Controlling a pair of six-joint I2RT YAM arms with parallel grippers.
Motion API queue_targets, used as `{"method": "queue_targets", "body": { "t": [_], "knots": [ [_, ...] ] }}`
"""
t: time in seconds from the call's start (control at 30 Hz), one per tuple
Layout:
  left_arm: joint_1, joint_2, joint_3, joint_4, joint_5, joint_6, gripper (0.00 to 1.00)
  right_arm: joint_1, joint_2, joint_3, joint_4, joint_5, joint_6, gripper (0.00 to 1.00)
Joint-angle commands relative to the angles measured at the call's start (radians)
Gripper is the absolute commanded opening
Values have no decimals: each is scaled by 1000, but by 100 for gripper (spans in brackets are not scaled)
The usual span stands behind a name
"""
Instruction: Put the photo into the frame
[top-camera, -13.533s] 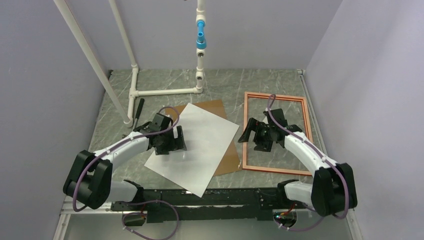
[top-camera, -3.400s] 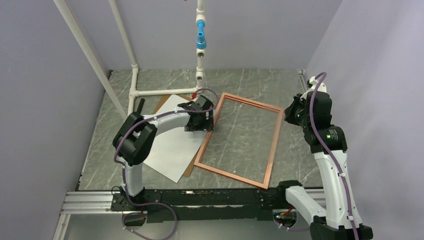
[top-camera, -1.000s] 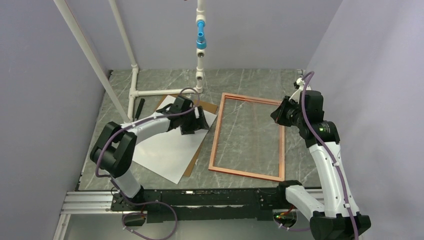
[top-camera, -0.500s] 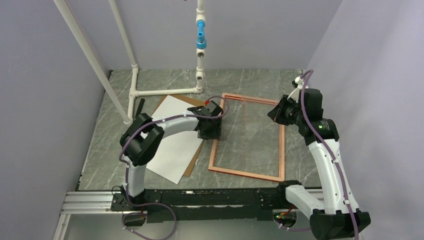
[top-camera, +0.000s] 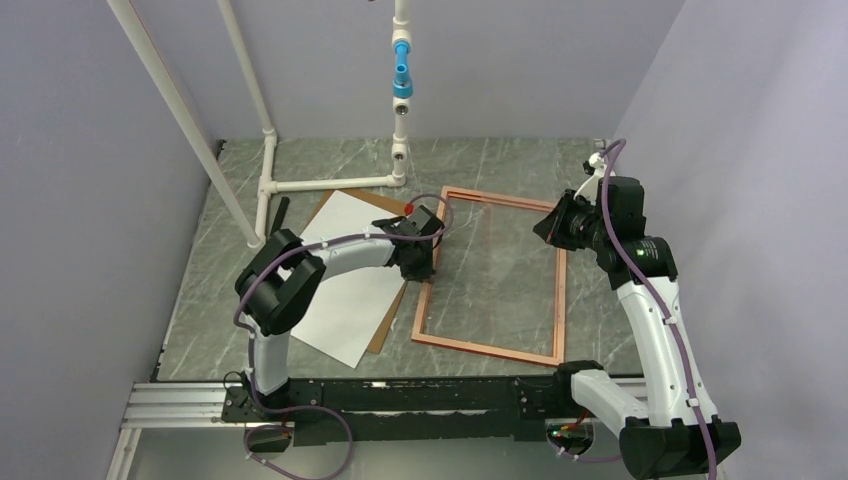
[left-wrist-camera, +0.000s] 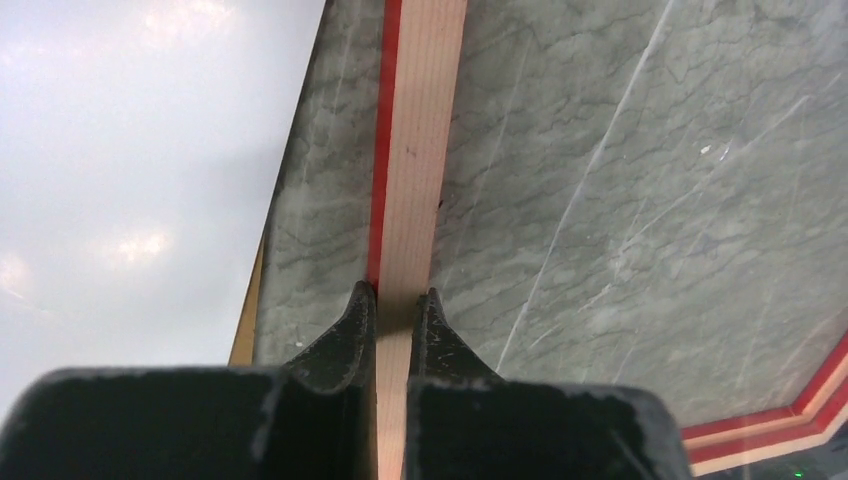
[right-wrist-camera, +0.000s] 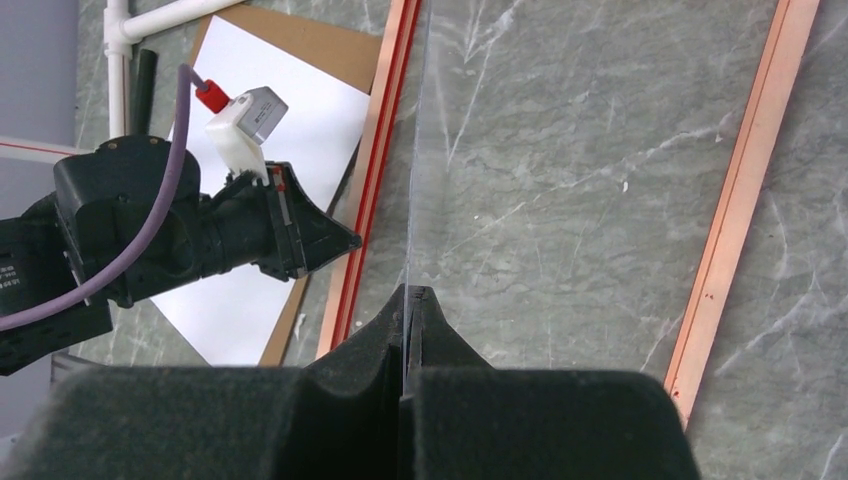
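The frame (top-camera: 562, 290) lies pale-wood side up on the marble table, right of centre. My left gripper (top-camera: 428, 262) is shut on its left rail; the left wrist view shows both fingers pinching the wood rail (left-wrist-camera: 420, 150) at the gripper (left-wrist-camera: 397, 295). The photo (top-camera: 340, 285), white face up, lies left of the frame on the brown backing board (top-camera: 383, 325). My right gripper (top-camera: 548, 225) hovers over the frame's far right side. It (right-wrist-camera: 410, 292) is shut on the edge of a thin clear pane (right-wrist-camera: 415, 150).
A white pipe stand (top-camera: 268, 150) with a blue fitting (top-camera: 401, 75) rises at the back left. A black-handled tool (top-camera: 280, 212) lies beside its foot. Grey walls close in both sides, and a metal rail (top-camera: 400, 395) runs along the near edge.
My left gripper has swung right off the photo to the frame's left rail and shut on it. The frame has shifted well to the left and turned a little. The right arm has risen.
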Motion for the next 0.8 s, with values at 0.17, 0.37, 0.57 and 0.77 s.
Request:
{"method": "queue_targets", "body": {
  "t": [0.17, 0.37, 0.57, 0.77],
  "knots": [
    [-35, -81, -128, 79, 23, -233, 0, -1, -12, 1, 53, -37, 19, 0],
    [-64, -97, -156, 139, 23, -290, 0, -1, -11, 0, 57, -52, 27, 0],
    [-68, -105, -192, 207, 62, -280, 29, 0, -13, 6, 55, -59, 30, 0],
    [-68, -139, -176, 185, 81, -215, 74, -1, -11, 11, 51, -69, 30, 0]
  ]
}}
